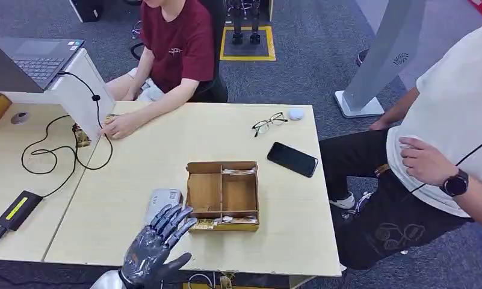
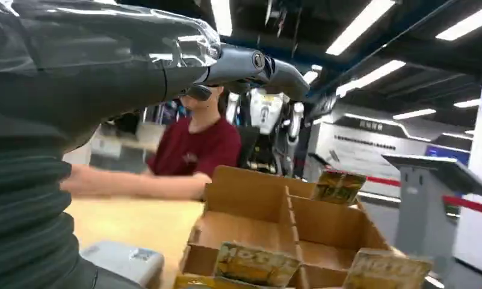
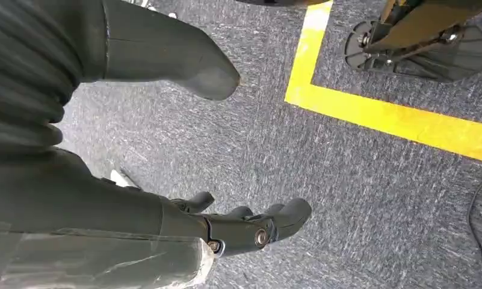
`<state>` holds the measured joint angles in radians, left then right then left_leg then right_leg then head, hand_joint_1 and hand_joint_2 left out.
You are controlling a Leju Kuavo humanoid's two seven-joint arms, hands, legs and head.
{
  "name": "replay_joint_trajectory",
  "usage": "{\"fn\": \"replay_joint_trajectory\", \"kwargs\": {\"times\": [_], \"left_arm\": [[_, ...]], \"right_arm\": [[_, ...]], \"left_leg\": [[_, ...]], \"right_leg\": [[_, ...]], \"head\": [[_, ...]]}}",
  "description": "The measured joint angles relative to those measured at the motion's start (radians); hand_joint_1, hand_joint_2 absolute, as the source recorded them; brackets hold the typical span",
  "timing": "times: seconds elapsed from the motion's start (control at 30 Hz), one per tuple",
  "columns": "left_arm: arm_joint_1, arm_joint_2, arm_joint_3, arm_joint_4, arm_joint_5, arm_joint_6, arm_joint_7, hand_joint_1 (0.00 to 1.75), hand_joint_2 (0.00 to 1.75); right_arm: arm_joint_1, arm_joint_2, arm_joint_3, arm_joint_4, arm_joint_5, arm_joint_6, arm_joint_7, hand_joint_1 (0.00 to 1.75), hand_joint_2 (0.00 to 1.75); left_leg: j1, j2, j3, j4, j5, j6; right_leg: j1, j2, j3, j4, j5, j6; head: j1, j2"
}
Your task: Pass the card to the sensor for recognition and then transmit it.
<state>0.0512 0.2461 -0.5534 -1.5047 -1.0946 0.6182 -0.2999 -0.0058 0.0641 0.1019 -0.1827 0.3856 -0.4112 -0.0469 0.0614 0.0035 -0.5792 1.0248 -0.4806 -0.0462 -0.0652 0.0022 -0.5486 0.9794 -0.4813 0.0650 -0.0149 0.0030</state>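
Note:
A brown cardboard box point(image 1: 222, 194) with dividers stands in the middle of the table. Yellow cards point(image 1: 225, 221) lie in its near slot, and more cards point(image 1: 239, 171) in its far slot. The left wrist view shows the box point(image 2: 298, 223) close up, with cards point(image 2: 256, 265) leaning at its near wall. The grey sensor point(image 1: 162, 202) lies just left of the box. My left hand point(image 1: 157, 244) hovers at the table's near edge by the sensor, fingers spread and holding nothing. My right hand point(image 3: 244, 226) hangs over the carpet with its fingers apart and nothing in it.
A black phone point(image 1: 292, 159), glasses point(image 1: 269, 123) and a small white object point(image 1: 295, 114) lie right of the box. A laptop point(image 1: 33, 60), a cable and a power adapter point(image 1: 18, 209) are at the left. One person sits across the table; another sits at the right.

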Motion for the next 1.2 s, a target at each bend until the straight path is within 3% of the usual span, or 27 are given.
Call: {"fn": "replay_joint_trajectory", "kwargs": {"times": [0.13,0.37,0.67,0.83,1.2], "left_arm": [[-0.034,-0.006,-0.045,0.09,-0.045,0.057,0.034,0.0,1.75],[-0.067,-0.026,-0.068,0.17,-0.189,0.069,0.134,0.0,1.75],[-0.111,-0.065,-0.069,0.233,-0.208,0.072,0.178,0.0,1.75],[-0.128,-0.078,-0.069,0.256,-0.245,0.072,0.241,0.0,1.75],[-0.146,-0.089,-0.069,0.285,-0.238,0.071,0.248,0.0,1.75]], "right_arm": [[-0.003,0.0,0.0,0.0,0.005,0.0,0.002,0.0,1.75],[-0.005,0.0,0.0,0.0,0.02,-0.001,0.006,0.0,1.75],[-0.005,0.0,0.0,0.0,0.021,0.001,0.011,0.0,1.75],[-0.006,0.0,0.0,0.0,0.023,0.0,0.012,0.0,1.75],[-0.005,0.0,-0.001,0.0,0.023,0.0,0.012,0.0,1.75]], "left_leg": [[0.0,0.0,0.0,0.0,0.0,0.0],[0.0,0.0,0.0,0.0,0.0,0.0],[0.0,0.0,0.0,0.0,0.0,0.0],[0.0,0.0,0.0,0.0,0.0,0.0],[0.0,0.0,0.0,0.0,0.0,0.0]], "right_leg": [[0.0,0.0,0.0,0.0,0.0,0.0],[0.0,0.0,0.0,0.0,0.0,0.0],[0.0,0.0,0.0,0.0,0.0,0.0],[0.0,0.0,0.0,0.0,0.0,0.0],[0.0,0.0,0.0,0.0,0.0,0.0]], "head": [[0.0,0.0],[0.0,0.0],[0.0,0.0],[0.0,0.0],[0.0,0.0]]}}
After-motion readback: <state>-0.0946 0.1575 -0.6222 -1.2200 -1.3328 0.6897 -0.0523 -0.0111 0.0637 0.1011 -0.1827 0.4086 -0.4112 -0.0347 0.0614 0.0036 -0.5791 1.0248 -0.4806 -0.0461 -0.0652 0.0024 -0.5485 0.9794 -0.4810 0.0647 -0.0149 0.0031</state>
